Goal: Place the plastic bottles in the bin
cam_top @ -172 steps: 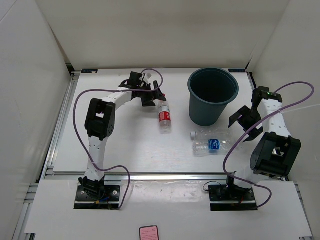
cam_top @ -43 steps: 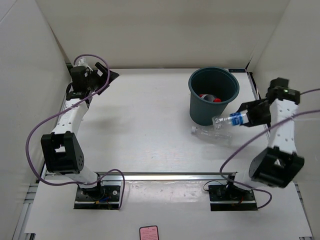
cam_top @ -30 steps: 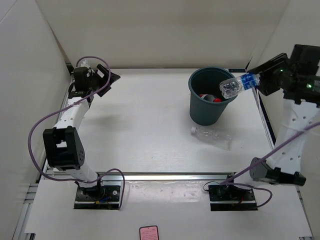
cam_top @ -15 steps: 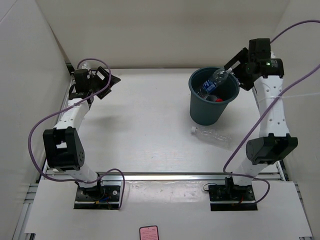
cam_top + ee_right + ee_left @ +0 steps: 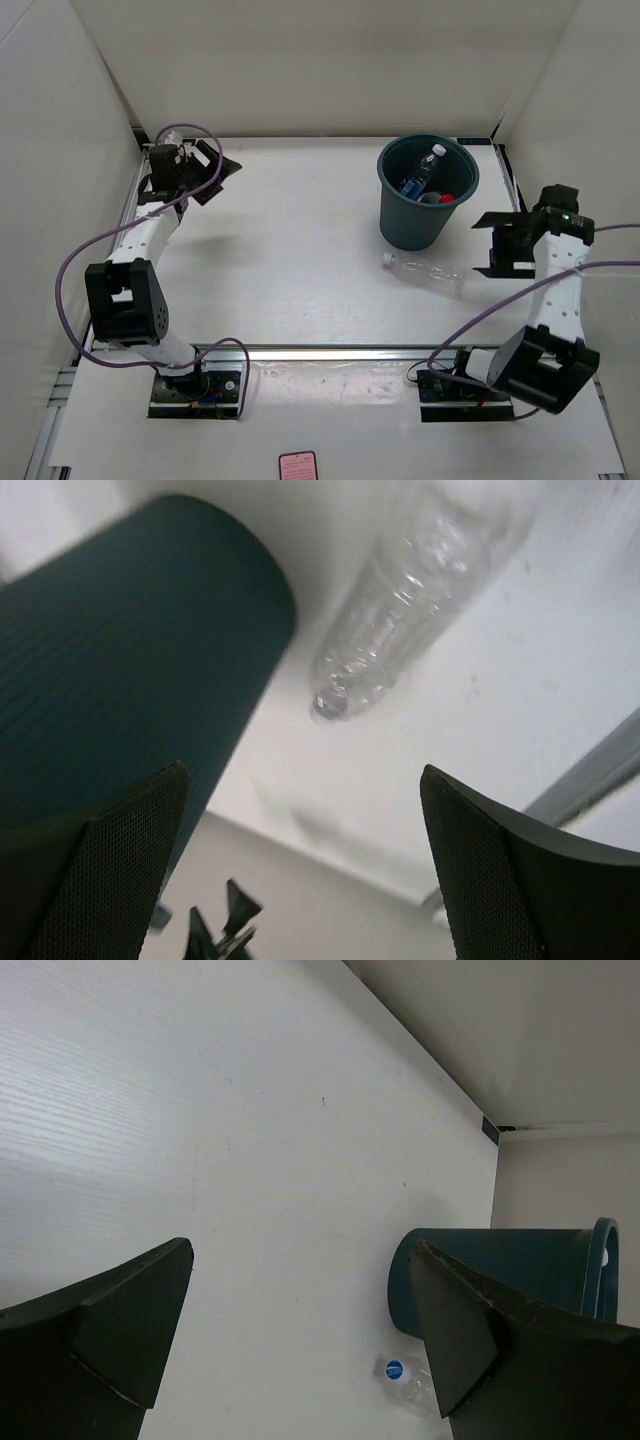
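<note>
— At the right gripper (image 5: 492,245), my jaws are spread wide with nothing between them. It hangs just right of the bin (image 5: 405,225). The clear bottle (image 5: 425,268) lies on its side on the table (image 5: 290,270), just beside the foot of the bin and left of my fingers.

— Is that the only one out?

— As far as I can see. Inside the bin I make out the blue bottle (image 5: 418,172) and a red cap (image 5: 446,197). The black one I can't pick out.

— So what worries you?

— Three things. The bottle is round and lying down, so if one finger touches first it will likely roll away, maybe toward the table's near edge. It also looks thin, so a hard squeeze could crumple it and squirt it out of the grip. And it sits close to the bin wall, so coming in from my side the far finger may nudge the bin or jam between the two.

— And the left?

— The left gripper (image 5: 215,172) is spread too, and empty. It's at the far left corner, well apart from all this. I judge no clash from there, unless both arms head for the bin at once.
</note>
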Controlling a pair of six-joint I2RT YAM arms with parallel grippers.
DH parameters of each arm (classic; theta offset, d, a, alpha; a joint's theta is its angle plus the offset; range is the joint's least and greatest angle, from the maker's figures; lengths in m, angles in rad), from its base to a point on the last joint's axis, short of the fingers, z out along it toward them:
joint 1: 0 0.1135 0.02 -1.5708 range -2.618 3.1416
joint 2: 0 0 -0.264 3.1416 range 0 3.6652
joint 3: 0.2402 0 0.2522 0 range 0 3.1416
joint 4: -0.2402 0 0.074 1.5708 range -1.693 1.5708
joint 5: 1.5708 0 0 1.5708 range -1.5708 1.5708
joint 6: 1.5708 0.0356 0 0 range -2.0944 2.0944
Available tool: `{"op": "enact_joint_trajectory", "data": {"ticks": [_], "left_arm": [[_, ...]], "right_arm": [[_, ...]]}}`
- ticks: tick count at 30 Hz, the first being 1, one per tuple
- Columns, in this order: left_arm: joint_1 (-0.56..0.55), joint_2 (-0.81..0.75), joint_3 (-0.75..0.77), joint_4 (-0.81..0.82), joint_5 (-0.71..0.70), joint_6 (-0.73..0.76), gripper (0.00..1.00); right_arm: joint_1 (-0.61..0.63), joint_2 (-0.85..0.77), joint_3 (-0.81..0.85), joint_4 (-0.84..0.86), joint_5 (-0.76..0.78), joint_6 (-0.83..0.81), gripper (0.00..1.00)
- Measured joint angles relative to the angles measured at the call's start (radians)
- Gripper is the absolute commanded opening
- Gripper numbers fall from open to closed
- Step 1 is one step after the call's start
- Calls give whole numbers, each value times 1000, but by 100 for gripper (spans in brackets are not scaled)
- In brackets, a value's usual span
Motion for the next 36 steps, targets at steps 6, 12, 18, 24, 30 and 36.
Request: {"op": "enact_joint_trajectory", "data": {"ticks": [6,12,18,24,30,36], "left_arm": [[0,-23,-30,-7,-10,0,100],[0,-35,-34,-8,-21,0,100],[0,-38,-34,-16,-23,8,100],[0,-38,-32,-43,-25,25,100],[0,-37,-21,-68,-34,34,100],[0,-37,-11,-71,-49,47,100]], "right_arm": [[42,201,-129,51,-163,96,100],[118,380,-112,125,-200,127,100],[146,547,-91,163,-198,116,100],[156,617,-90,163,-171,82,74],[153,612,-78,122,-140,34,40],[175,484,33,-14,-29,-113,25]]}}
